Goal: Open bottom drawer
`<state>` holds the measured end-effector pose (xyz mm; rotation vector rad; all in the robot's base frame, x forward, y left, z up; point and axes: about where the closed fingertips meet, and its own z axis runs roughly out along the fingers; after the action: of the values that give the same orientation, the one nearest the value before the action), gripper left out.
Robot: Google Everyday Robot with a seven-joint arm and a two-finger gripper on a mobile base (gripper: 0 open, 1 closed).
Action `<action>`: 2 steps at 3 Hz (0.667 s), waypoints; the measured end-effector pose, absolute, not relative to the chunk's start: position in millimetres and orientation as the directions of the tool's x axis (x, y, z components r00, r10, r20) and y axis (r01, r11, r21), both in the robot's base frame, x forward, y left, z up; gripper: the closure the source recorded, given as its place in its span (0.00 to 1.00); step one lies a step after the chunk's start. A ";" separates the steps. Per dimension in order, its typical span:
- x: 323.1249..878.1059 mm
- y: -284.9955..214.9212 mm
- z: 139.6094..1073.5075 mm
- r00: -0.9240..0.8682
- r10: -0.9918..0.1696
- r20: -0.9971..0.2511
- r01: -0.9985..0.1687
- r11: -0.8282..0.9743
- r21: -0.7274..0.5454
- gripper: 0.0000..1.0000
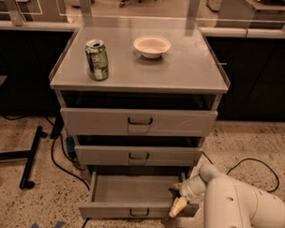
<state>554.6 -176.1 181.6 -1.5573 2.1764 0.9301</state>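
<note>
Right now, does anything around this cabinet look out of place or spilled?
Nothing spilled or damaged. The can and bowl stand upright on top. The bottom drawer is pulled well out, the gripper at its right front corner.

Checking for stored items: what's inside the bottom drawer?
The bottom drawer shows only bare grey floor. The middle drawer hides its rear; the gripper covers its front right corner.

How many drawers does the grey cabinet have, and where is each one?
3. The top drawer sits slightly open under the tabletop. The middle drawer is below it, also ajar. The bottom drawer is lowest and pulled furthest out. The pincer is at its right front corner. None seem hidden.
</note>
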 end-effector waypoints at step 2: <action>528.2 -193.2 172.1 -0.344 -0.767 -0.542 -0.926 0.182 0.331 0.00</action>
<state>528.2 -193.2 172.1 -1.6242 2.2055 0.9087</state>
